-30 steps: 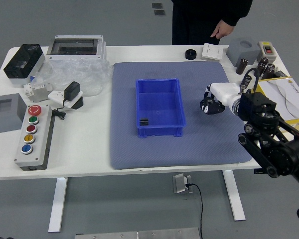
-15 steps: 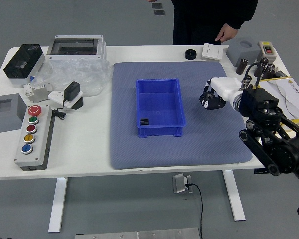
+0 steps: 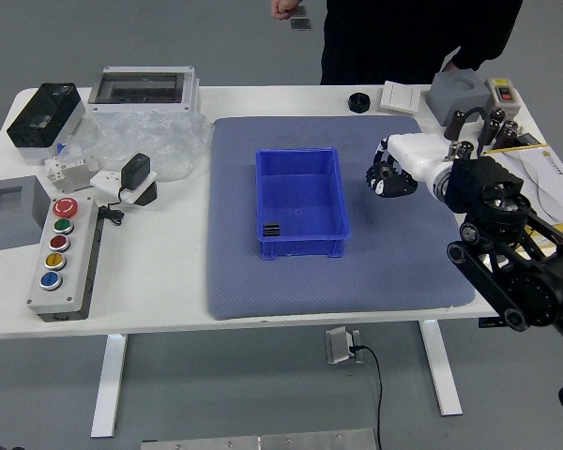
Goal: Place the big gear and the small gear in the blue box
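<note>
The blue box (image 3: 305,247) stands on the grey-blue mat, with a small black ribbed piece (image 3: 271,229) in its near left corner; I cannot tell whether that is a gear. My right hand (image 3: 387,176) is over the mat, to the right of the box and apart from it. Whether it holds a gear is hidden. No gear can be made out clearly elsewhere. My left arm does not show.
A button panel (image 3: 68,264), plastic wrap and grey boxes are at the left. A black round piece (image 3: 358,102), white switch plate (image 3: 400,97) and grey block (image 3: 457,96) line the back. A person stands behind, one hand at the top, another by that block.
My right hand has shifted slightly left and away from the near edge. The person's one hand moved right towards the grey block, and the other came into view at the top.
</note>
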Controlling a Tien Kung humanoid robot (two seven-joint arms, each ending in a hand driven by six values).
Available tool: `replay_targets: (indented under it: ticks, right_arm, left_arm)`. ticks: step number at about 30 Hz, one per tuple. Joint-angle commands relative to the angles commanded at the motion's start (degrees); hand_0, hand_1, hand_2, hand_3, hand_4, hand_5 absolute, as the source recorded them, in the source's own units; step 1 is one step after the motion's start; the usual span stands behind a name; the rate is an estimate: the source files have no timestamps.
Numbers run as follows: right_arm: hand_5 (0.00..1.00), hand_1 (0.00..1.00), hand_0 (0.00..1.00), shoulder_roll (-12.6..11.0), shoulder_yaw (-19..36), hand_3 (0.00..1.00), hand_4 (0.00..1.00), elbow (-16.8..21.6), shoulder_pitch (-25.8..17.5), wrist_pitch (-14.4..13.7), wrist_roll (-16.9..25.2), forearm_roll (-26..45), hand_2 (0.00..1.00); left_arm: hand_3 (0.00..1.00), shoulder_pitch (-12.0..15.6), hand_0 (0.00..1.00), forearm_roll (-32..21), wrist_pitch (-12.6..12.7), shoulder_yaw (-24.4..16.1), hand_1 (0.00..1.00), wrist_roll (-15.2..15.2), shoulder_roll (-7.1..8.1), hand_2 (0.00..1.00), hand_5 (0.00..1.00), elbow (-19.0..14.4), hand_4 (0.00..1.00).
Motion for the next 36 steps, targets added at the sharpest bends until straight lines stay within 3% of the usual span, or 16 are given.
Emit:
replay_targets:
  ticks: [14,26,27,32,33,36]
  right_arm:
    - [0.289,0.441,0.538,2.5,-2.2,0.575,0.431,4.3,1.8,0.4,-0.1,0.2,0.47]
    - [0.29,0.442,0.543,6.1,-4.3,0.571,0.431,2.7,3.2,0.2,0.2,1.2,0.47]
    - [0.295,0.497,0.569,6.4,-4.4,0.614,0.445,2.5,3.2,0.3,0.3,1.4,0.536]
    - [0.295,0.497,0.569,7.0,-4.3,0.614,0.445,1.1,3.3,0.8,0.8,3.0,0.536]
    - [0.408,0.656,0.684,7.1,-4.2,0.824,0.728,0.9,3.3,0.8,0.9,3.3,0.771]
    - [0.408,0.656,0.684,7.1,-3.8,0.824,0.728,0.3,3.3,0.9,1.3,4.1,0.771]
  left_arm:
    - [0.701,0.0,0.795,0.0,0.0,0.0,0.772,0.1,-0.02,0.77,0.262,0.0,0.571]
    - [0.701,0.0,0.794,0.2,-0.1,0.1,0.772,0.1,-0.17,0.77,0.257,0.0,0.573]
    - [0.701,-0.1,0.794,0.2,-0.1,0.2,0.771,0.1,-0.19,0.77,0.254,0.0,0.574]
    - [0.701,0.0,0.794,0.3,-0.1,0.2,0.771,0.1,-0.23,0.77,0.254,0.0,0.574]
    - [0.7,0.0,0.794,0.3,-0.1,0.2,0.771,0.1,-0.23,0.769,0.251,0.0,0.576]
    - [0.7,0.0,0.794,0.3,-0.1,0.2,0.771,0.1,-0.26,0.769,0.251,0.0,0.576]
